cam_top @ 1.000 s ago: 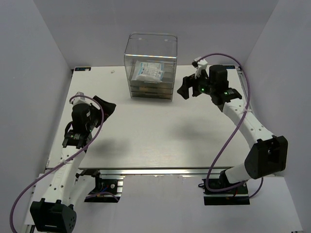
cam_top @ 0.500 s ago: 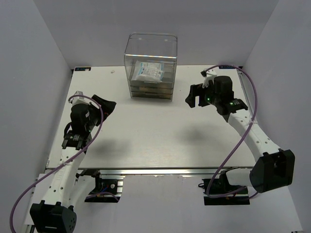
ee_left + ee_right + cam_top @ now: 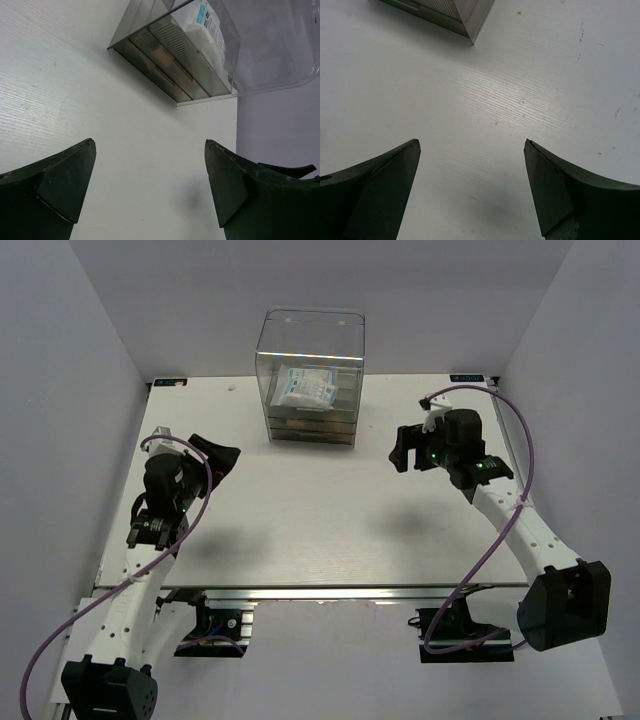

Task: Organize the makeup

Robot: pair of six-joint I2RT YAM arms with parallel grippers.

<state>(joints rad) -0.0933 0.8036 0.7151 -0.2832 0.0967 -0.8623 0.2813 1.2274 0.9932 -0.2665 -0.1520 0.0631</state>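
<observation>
Makeup looks sorted, I'd say: the white-blue packet (image 3: 305, 388) lies in the top of the clear drawer box (image 3: 345, 345) at twelve o'clock, a peach palette (image 3: 161, 51) in a drawer beneath, while the left gripper (image 3: 150, 145) and right gripper (image 3: 471, 142) hang spread and empty.

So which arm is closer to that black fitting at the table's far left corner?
Left. The left gripper hovers a little nearer the bases than the black fitting; the right gripper is across the table, beyond the clear box.
</observation>
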